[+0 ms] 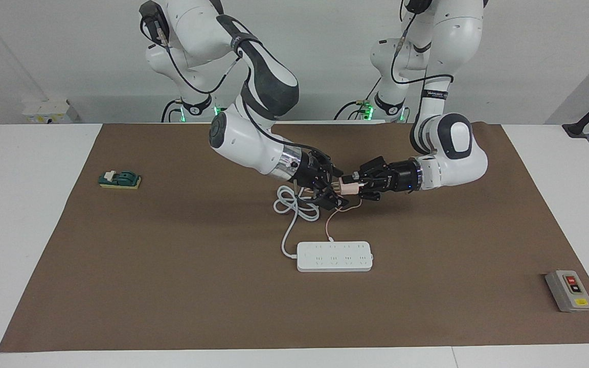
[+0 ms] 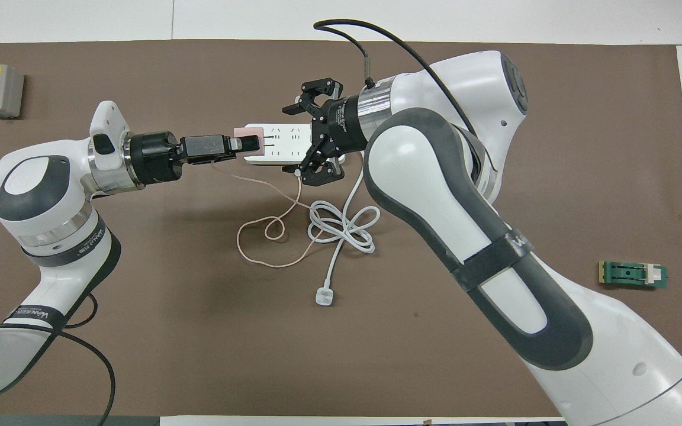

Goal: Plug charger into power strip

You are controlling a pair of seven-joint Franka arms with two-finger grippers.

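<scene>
My left gripper (image 1: 355, 186) (image 2: 249, 144) is shut on the pale pink charger (image 1: 346, 188) (image 2: 239, 131) and holds it in the air, prongs pointing at my right gripper. The right gripper (image 1: 336, 190) (image 2: 290, 141) stands open just beside the charger with nothing between its fingers. The charger's thin pink cable (image 2: 270, 236) hangs down and loops on the mat. The white power strip (image 1: 334, 256) (image 2: 285, 142) lies flat on the mat, farther from the robots than both grippers. In the overhead view the hands cover part of it.
The strip's thick white cord (image 2: 341, 228) lies looped near the pink cable, ending in a white plug (image 2: 323, 296). A grey button box (image 1: 569, 290) sits toward the left arm's end. A small green block (image 1: 119, 180) sits toward the right arm's end.
</scene>
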